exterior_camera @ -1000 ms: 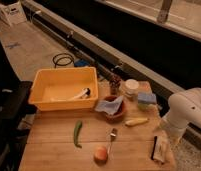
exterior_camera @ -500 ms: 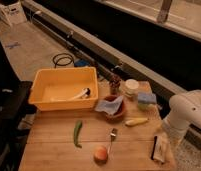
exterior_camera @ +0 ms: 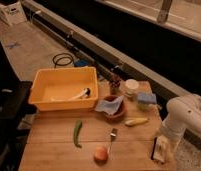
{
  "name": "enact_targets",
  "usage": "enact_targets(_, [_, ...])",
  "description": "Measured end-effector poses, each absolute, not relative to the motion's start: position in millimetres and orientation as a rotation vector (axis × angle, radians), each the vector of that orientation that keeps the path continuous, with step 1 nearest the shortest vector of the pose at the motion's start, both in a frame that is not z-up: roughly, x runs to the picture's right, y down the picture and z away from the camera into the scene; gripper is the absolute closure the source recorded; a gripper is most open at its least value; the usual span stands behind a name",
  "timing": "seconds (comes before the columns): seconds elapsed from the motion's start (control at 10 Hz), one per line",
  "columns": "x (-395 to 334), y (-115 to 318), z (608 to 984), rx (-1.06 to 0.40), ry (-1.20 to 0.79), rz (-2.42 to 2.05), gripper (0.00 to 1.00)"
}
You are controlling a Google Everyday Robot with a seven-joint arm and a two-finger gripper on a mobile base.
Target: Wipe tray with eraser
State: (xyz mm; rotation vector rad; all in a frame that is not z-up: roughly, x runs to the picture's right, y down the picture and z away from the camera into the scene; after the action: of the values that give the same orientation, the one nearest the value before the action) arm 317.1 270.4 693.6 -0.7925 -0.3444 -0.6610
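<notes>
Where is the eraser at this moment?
Camera view: the eraser lies at the table's front right corner, right of the fork, far from the tray. The gripper is right at it.

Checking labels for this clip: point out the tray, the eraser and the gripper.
tray [exterior_camera: 59, 103]: camera view, front wall.
eraser [exterior_camera: 159, 150]: camera view, pale face.
gripper [exterior_camera: 165, 140]: camera view, its lower tip, by the eraser.

The arm [exterior_camera: 188, 116] is all smooth white shell: chunky rounded tube segments with a fat, bulgy joint in the middle. The tool [exterior_camera: 162, 144] is down at its low end, by the desk's [exterior_camera: 54, 152] front right corner.
</notes>
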Motion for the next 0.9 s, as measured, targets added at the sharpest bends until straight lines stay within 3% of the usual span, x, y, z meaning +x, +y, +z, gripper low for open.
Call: enact_targets(0.9, [323.6,317.2,727.0,-0.871,-0.444,-0.577,0.35])
